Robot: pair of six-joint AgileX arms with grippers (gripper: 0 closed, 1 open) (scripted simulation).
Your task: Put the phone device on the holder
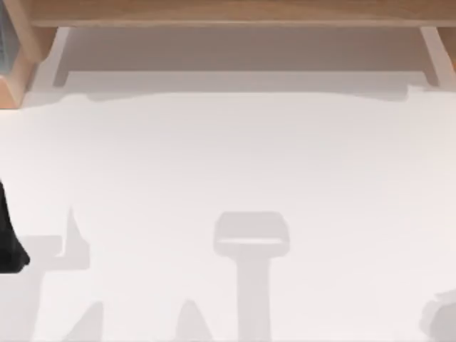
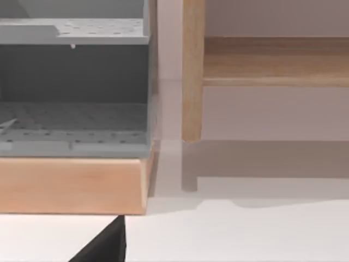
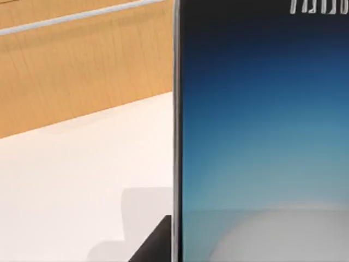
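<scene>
The phone device (image 3: 262, 136) stands very close in front of the right wrist camera. Its blue-and-white screen faces the camera, and its silver edge runs straight up the picture. A dark wedge (image 3: 155, 243) sits against the lower part of that edge. White table (image 3: 82, 180) lies beyond the phone. My left arm (image 1: 8, 239) is a black shape at the table's left edge in the top view. A black tip of my left gripper (image 2: 106, 245) shows low in the left wrist view. The holder is out of view.
A wooden frame (image 1: 228, 13) runs along the back of the white table (image 1: 228, 157). A grey perforated shelf unit (image 2: 73, 93) on a wooden base (image 2: 71, 185) stands at the back left, beside a wooden post (image 2: 192, 71). Grey shadows lie on the table's front part.
</scene>
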